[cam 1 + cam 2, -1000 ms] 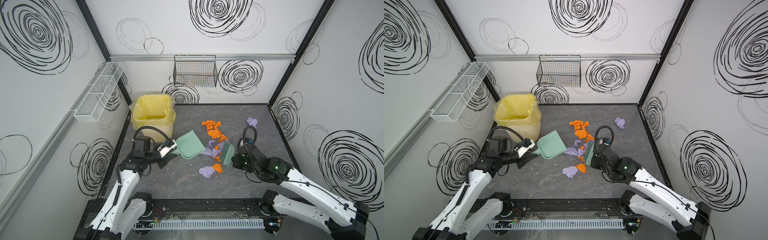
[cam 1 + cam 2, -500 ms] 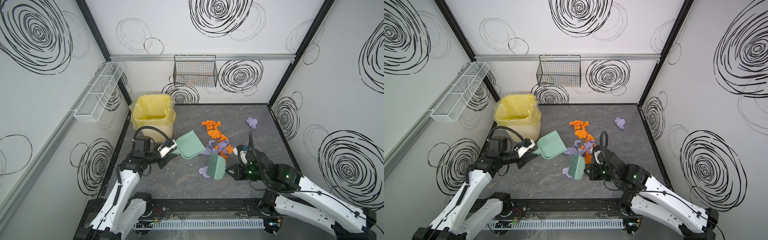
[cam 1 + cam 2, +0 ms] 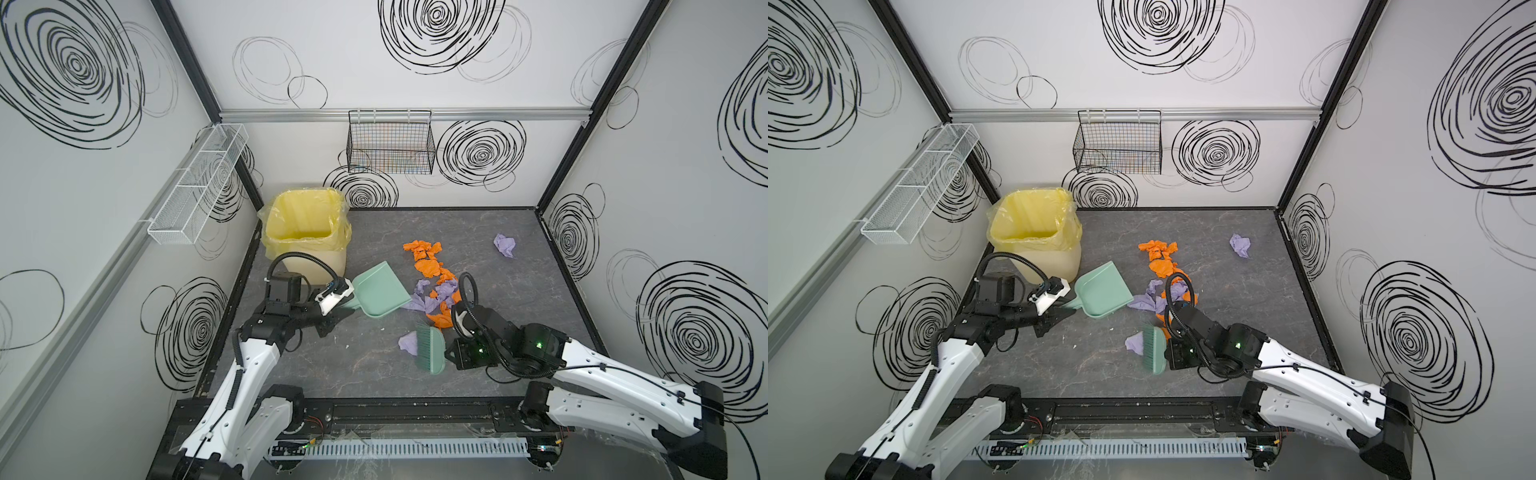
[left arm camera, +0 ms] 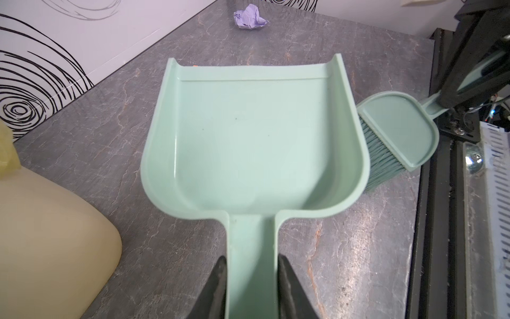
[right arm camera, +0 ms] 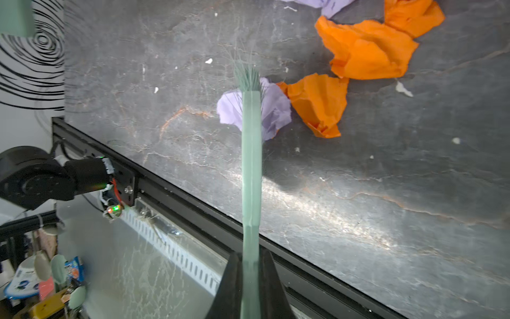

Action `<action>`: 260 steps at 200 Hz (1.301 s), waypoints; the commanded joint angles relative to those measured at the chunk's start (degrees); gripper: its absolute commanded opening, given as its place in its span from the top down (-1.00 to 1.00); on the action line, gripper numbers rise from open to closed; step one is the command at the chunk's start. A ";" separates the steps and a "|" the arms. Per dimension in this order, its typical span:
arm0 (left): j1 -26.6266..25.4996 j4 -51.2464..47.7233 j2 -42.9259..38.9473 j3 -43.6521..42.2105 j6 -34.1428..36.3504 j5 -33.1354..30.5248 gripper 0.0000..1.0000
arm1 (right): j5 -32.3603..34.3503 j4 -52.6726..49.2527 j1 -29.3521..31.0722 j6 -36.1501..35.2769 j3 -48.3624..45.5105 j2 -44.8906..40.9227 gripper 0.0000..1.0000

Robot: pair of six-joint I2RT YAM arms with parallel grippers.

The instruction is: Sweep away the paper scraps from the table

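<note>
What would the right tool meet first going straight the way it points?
Likely the lilac scrap at the head of the brush the right tool grips, though the brush may pass above it; beyond lies bare table.

Black jaws of right gripper (image 5: pixel 250 258) clamped on handle of mint-green plastic brush (image 5: pixel 251 154); brush seen edge-on. Bristle end overlaps crumpled lilac paper wad (image 5: pixel 276 113). Small crumpled orange paper wad (image 5: pixel 320 102) touches lilac wad. Larger orange paper wad (image 5: pixel 367 52) just beyond. All lie on dark grey marble-veined table (image 5: pixel 386 193), near black rim (image 5: pixel 193 204).
</note>
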 commanded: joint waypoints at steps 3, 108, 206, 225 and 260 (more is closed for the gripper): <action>-0.50 1.13 0.08 -0.20 0.87 1.52 1.00 | 5.88 -2.27 -0.64 -2.18 3.18 1.10 1.00; -0.58 1.21 -0.09 -0.38 0.85 1.15 1.00 | 13.06 1.82 -15.20 -11.54 8.41 5.96 1.00; -2.39 -4.93 2.87 -1.40 12.00 -10.00 1.00 | 24.47 -9.77 -17.29 -16.50 22.48 8.58 1.00; -3.36 -8.57 4.75 -0.66 15.51 -13.41 1.00 | 29.07 -13.23 -18.87 -17.54 25.04 10.97 1.00; -6.06 -11.88 8.57 0.70 16.88 -18.98 1.00 | 37.37 -18.48 -23.30 -19.98 28.53 17.09 1.00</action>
